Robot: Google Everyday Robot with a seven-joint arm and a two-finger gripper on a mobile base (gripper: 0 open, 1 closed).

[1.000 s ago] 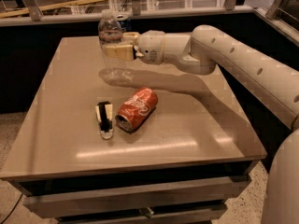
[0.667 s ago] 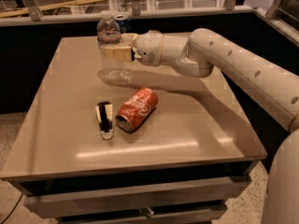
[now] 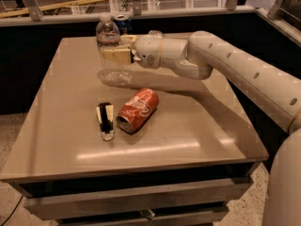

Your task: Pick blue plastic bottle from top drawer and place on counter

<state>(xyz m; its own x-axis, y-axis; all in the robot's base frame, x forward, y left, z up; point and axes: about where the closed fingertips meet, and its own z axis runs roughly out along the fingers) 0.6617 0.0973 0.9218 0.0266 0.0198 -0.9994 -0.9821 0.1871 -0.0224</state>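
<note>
The blue plastic bottle (image 3: pixel 108 48) is clear and ribbed and stands upright over the far left part of the counter (image 3: pixel 188 131). My gripper (image 3: pixel 114 55) reaches in from the right and is shut on the bottle's middle. I cannot tell whether the bottle's base touches the tabletop. The top drawer (image 3: pixel 136 199) shows as a pale front under the counter's near edge and is closed.
A red cola can (image 3: pixel 137 110) lies on its side at mid-counter. A small black and white object (image 3: pixel 106 120) lies just left of it. A blue soda can (image 3: pixel 122 22) stands behind the bottle at the far edge. A lower drawer with a metal latch (image 3: pixel 147 214) is below.
My arm and the bottle have shifted a little to the left. The cans have not moved.
</note>
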